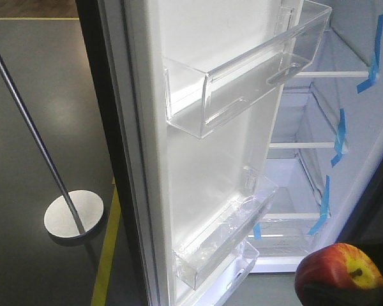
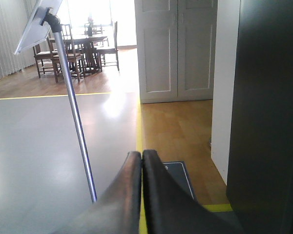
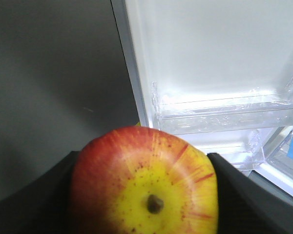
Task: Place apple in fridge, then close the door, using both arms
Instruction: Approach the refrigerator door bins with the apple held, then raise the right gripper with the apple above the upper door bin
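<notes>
The red apple (image 3: 146, 190), yellow round its stem dimple, sits between the black fingers (image 3: 39, 204) of my right gripper (image 3: 144, 155), which is shut on it. In the front view the apple (image 1: 338, 271) hangs low at the right, in front of the fridge (image 1: 306, 166), whose white inside shows clear shelves and blue tape strips. The door (image 1: 198, 191) stands open, its white liner with clear bins facing me. My left gripper (image 2: 141, 157) is shut on nothing, out over the floor beside a tall dark panel (image 2: 268, 97).
A thin metal pole (image 1: 32, 127) on a round base (image 1: 73, 215) stands on the grey floor left of the door. A yellow floor line (image 1: 105, 255) runs by the door's foot. Pale grey cabinet doors (image 2: 176, 48) and a dining table with chairs (image 2: 80, 48) lie beyond.
</notes>
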Available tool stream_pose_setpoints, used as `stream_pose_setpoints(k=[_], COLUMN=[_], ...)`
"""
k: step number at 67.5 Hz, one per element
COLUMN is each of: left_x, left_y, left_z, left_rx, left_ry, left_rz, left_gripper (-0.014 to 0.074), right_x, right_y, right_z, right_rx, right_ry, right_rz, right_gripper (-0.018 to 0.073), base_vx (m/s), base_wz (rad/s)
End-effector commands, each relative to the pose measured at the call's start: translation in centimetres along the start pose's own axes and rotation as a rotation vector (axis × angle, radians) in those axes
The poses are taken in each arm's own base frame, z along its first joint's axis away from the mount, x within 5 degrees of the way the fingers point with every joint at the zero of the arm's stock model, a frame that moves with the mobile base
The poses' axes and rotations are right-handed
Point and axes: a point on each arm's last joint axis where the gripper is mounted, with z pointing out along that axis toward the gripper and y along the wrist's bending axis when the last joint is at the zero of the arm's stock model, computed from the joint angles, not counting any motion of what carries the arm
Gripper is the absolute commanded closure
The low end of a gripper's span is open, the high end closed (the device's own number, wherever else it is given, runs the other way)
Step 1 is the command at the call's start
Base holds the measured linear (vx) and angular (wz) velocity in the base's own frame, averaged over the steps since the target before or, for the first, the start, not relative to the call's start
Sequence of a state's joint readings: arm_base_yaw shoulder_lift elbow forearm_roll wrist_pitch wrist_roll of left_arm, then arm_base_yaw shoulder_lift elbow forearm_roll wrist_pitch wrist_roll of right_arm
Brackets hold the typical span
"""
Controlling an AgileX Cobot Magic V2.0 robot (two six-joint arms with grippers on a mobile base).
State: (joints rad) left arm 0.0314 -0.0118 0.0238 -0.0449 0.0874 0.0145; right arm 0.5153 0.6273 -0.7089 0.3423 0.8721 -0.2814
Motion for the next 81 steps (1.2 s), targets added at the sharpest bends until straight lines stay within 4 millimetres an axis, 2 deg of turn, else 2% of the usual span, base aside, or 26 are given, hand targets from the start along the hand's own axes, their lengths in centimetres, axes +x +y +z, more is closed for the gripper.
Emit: stream_pose_setpoints(k=[1, 18, 32, 40, 51, 62, 68, 75, 81], left_x=[-0.4, -0.4, -0.4, -0.4, -0.4, -0.4, -0.4, -0.4, -0.4], left_y=[0.0, 0.0, 0.0, 0.0, 0.0, 0.0, 0.0, 0.0, 0.0], left_z=[-0.1, -0.1, -0.1, -0.1, -0.1, -0.1, -0.1, -0.1, -0.1], left_rx=[0.006, 0.006, 0.006, 0.006, 0.006, 0.006, 0.006, 0.006, 0.006], left_ry=[-0.080, -0.080, -0.080, -0.080, -0.080, -0.080, -0.080, -0.080, -0.080], left_rz=[-0.017, -0.017, -0.017, -0.017, -0.017, -0.017, -0.017, -0.017, -0.017], left_gripper=[0.0603, 0.0603, 0.0603, 0.0603, 0.0603, 0.0603, 0.0603, 0.0603, 0.0603], right_x=[-1.2, -1.3, -2.5, -3.9, -5.9, -8.4, -9.6, -10.6, -11.9], right_y=[0.1, 0.2, -1.0, -2.0, -3.8, -5.0, -5.8, -7.7, -8.4], right_z=[-0.6, -0.6, -0.5, -0.2, 1.3, 2.1, 1.8, 0.6, -0.5], right_rx=[0.005, -0.011, 0.110, 0.198, 0.324, 0.414, 0.449, 0.514, 0.488], right_ry=[-0.093, -0.101, -0.148, -0.116, -0.025, -0.014, -0.030, -0.059, -0.096], right_rz=[-0.004, 0.022, -0.041, -0.044, -0.018, -0.022, 0.009, 0.065, 0.091], right_gripper=[0.0200, 0.0200, 0.0200, 0.0200, 0.0200, 0.0200, 0.0200, 0.0200, 0.0200], base_vx=[0.00, 0.00, 0.00, 0.00, 0.00, 0.00, 0.00, 0.00, 0.00], base_wz=[0.00, 0.00, 0.00, 0.00, 0.00, 0.00, 0.00, 0.00, 0.00])
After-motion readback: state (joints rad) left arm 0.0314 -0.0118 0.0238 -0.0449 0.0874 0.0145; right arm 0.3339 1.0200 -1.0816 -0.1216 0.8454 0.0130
